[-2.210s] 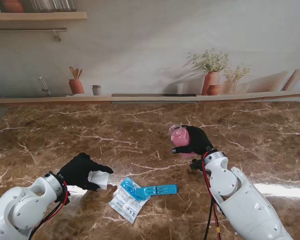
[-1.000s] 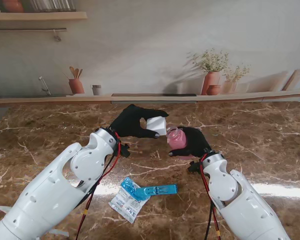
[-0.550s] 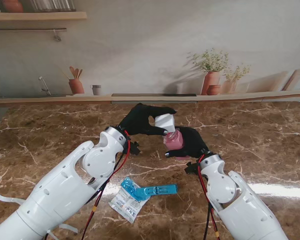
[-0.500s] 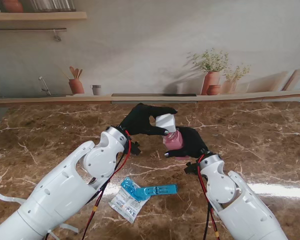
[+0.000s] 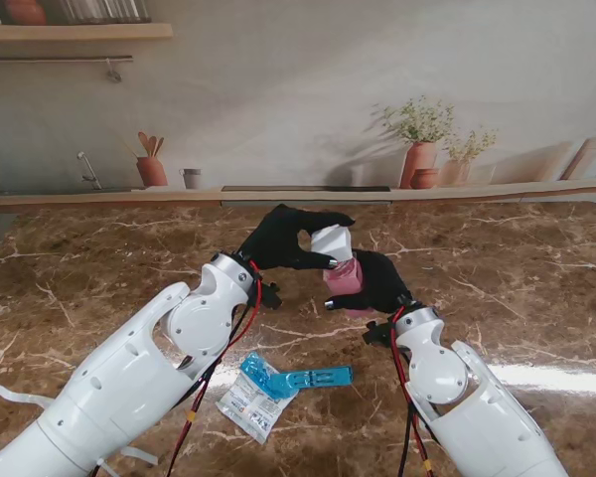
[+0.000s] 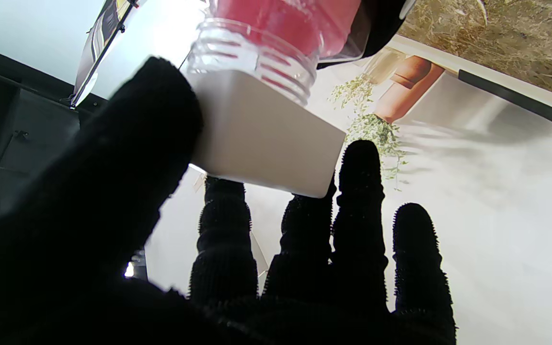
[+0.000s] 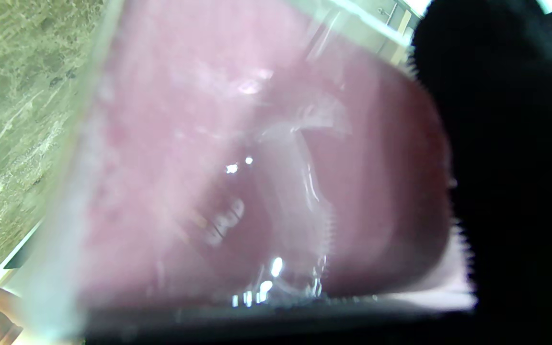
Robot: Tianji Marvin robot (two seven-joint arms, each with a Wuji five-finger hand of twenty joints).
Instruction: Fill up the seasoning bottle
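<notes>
Marble surface [image 5: 129,258] below, our left hand [image 5: 283,238] pinches the white cap [image 5: 330,241] onto the bottle [image 5: 345,278] gripped by our right hand [image 5: 377,281]; misalignment could spill the pink seasoning.

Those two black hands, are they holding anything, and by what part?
Yes. The left hand pinches a white cap by its sides, thumb against fingers, at the bottle's mouth. The right hand wraps the body of the pink bottle.

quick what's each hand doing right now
Left hand: shut on the white cap, at the bottle's mouth.
Right hand: shut on the pink seasoning bottle.
</notes>
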